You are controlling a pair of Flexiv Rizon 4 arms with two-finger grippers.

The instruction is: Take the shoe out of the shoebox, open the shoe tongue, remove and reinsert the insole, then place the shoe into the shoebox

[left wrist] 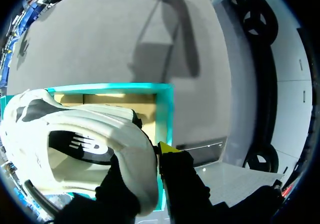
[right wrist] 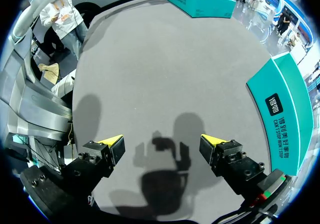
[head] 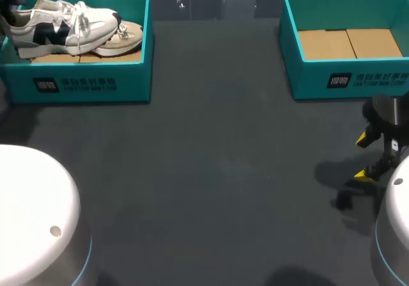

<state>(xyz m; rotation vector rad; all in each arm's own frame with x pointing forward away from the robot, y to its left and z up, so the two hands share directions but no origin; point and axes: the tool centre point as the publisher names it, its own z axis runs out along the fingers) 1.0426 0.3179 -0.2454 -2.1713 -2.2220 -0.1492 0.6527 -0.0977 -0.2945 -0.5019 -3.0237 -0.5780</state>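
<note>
Left gripper point(left wrist: 145, 158) closest in: closed on the heel of the white shoe point(left wrist: 75, 144), a dark finger on each side of the heel, only one yellow fingertip point(left wrist: 167, 148) showing against the outer side. The shoe, white with a dark side logo, runs ahead of the fingers over the open teal left shoebox point(left wrist: 165, 111), with the box's brown cardboard floor showing beyond it. From the head view the same shoe point(head: 61, 25) is held tilted over the left shoebox point(head: 89, 84) at the table's far left corner, heel toward the box's left end, toe above a second shoe point(head: 126, 38), beige, that lies flat in the box. Right gripper point(right wrist: 161, 143) wide open, nothing between the fingers, hanging above bare grey table point(head: 211, 171) with its shadow beneath. It is just in front of the right shoebox point(head: 345, 80), whose teal wall point(right wrist: 285, 108) stands beside one finger. That box holds only its cardboard floor. Right gripper point(head: 363, 157) well apart from the shoe, across the table's width.
</note>
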